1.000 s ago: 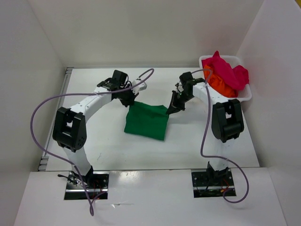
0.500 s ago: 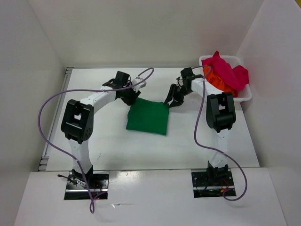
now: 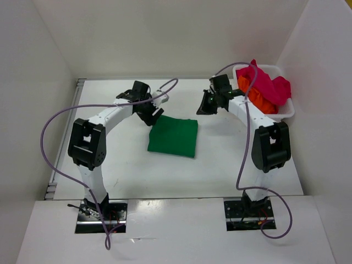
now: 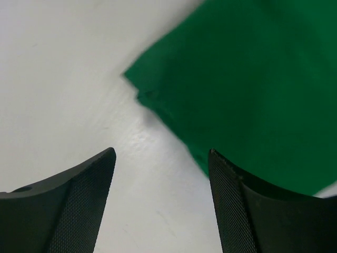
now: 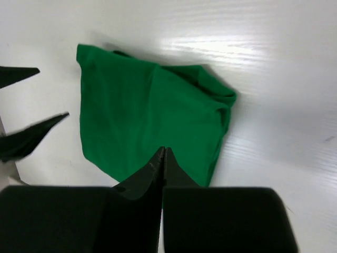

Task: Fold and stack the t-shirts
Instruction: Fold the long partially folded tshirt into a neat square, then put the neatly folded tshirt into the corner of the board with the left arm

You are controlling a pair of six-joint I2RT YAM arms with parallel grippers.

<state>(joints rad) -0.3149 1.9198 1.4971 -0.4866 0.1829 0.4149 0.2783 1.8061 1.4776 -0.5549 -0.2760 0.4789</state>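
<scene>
White table (image 3: 110, 143) holds the folded green shirt (image 3: 173, 137); my left gripper (image 4: 161, 155) hangs released near its corner, my right gripper (image 5: 162, 153) clenched, empty.

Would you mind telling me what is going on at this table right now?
Two robot arms are folding and stacking t-shirts. The green t-shirt lies folded flat on the table, and neither arm holds it. The left gripper is open just off its far left corner. The right gripper is shut and empty, between that shirt and the white basket. The orange t-shirt and the magenta-red t-shirt sit bunched in the basket, not yet folded.
</scene>
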